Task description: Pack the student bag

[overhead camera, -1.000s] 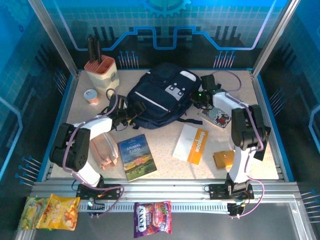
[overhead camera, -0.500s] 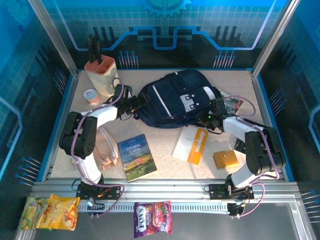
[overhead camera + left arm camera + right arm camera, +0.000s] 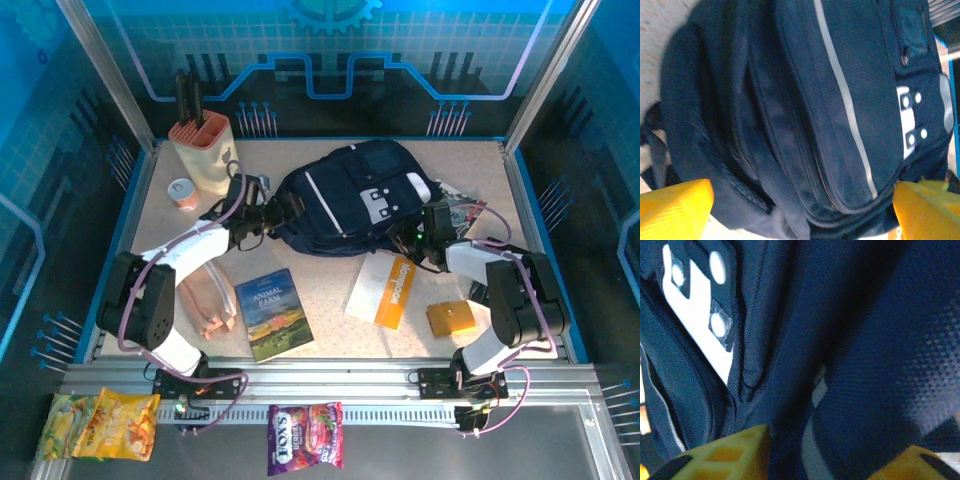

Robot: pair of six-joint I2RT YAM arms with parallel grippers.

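The student bag [image 3: 350, 200], a dark navy backpack with a thin pale stripe and grey buckle patches, lies flat in the middle back of the table. My left gripper [image 3: 268, 215] is at its left end. In the left wrist view its yellow fingers [image 3: 675, 212] stand wide open with the bag [image 3: 815, 100] bulging between them, around the left gripper [image 3: 802, 192]. My right gripper [image 3: 426, 238] is against the bag's right side. In the right wrist view the right gripper [image 3: 835, 442] is open, with folds of the bag [image 3: 790, 340] between its yellow fingers [image 3: 725, 455].
A peach holder with black handles [image 3: 200, 142] and a small cup [image 3: 181, 192] stand back left. An Animal Farm book [image 3: 273, 312], a white and orange book [image 3: 385, 287], an orange box [image 3: 450, 318] and a pale clear object [image 3: 210, 300] lie in front. Snack packets [image 3: 305, 437] lie on the front rail.
The bag has shifted right and turned. My right gripper came from the bag's upper right to its right side and opened. My left gripper stayed at the bag's left end.
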